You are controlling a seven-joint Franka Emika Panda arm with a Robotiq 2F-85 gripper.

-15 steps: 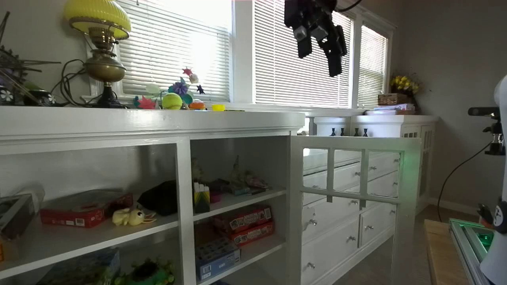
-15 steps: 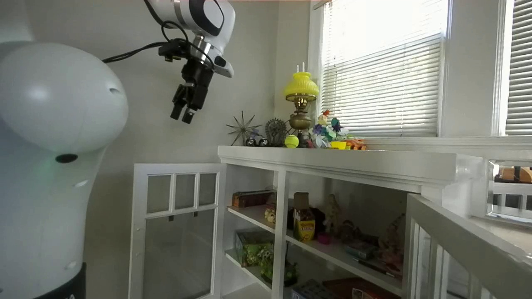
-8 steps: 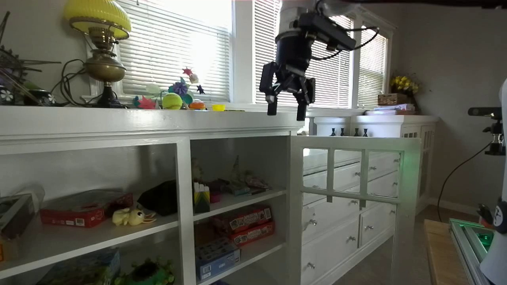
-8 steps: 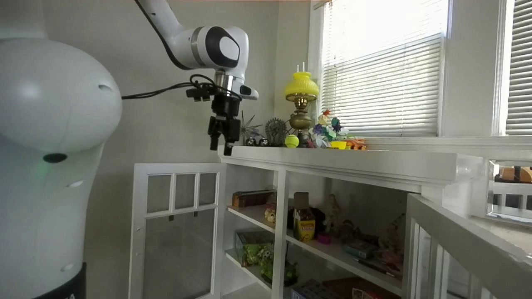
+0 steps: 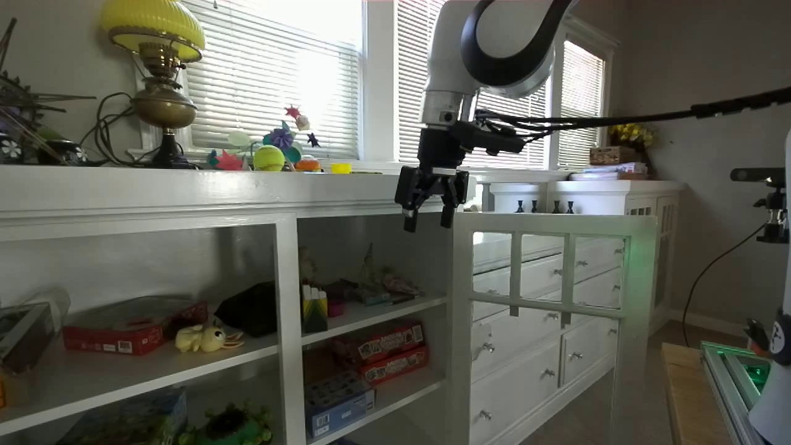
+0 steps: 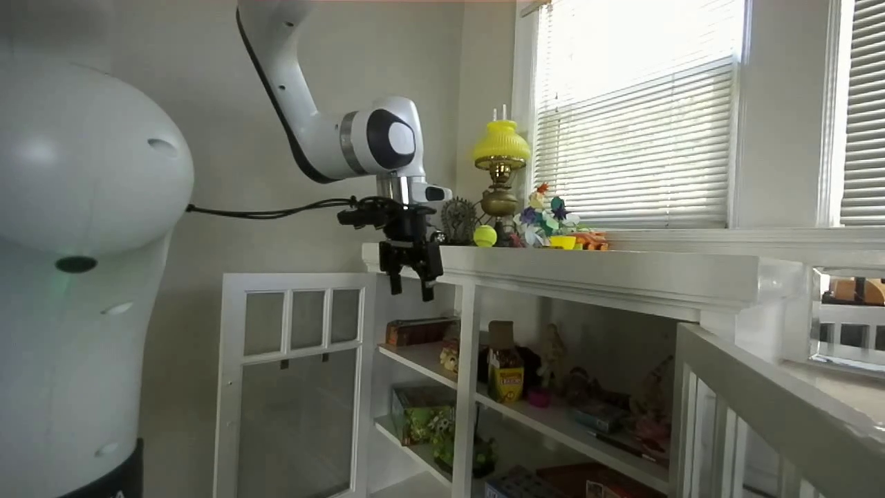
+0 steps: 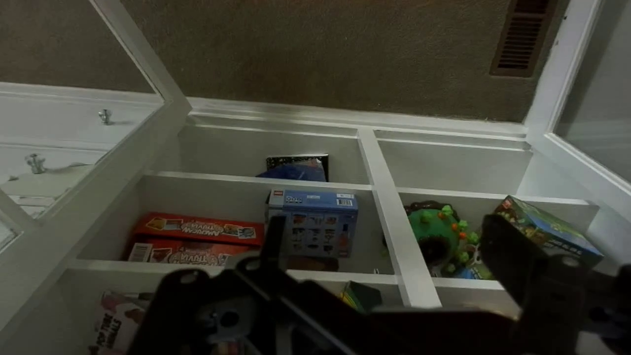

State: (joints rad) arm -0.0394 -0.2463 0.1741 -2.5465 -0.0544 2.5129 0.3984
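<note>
White gloss paint covers the cabinet (image 5: 235,191) beneath the blind-covered windows (image 5: 272,68), its glazed doors (image 5: 547,305) swung wide. Before its top edge our gripper (image 5: 428,222) hangs, fingers spread and unladen. We see a yellow-shaded lamp (image 5: 163,110) on top and brown floor (image 7: 320,54) below.

pale walls (image 6: 387,48), bright windows (image 6: 636,131), brown floor (image 7: 315,54)

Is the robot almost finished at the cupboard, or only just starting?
Just starting, it seems. Looks done: both cupboard doors stand open. In hand: nothing; the gripper is open with nothing between its fingers. Left: perhaps all the picking up, since the blue box and red boxes sit on the shelves.
</note>
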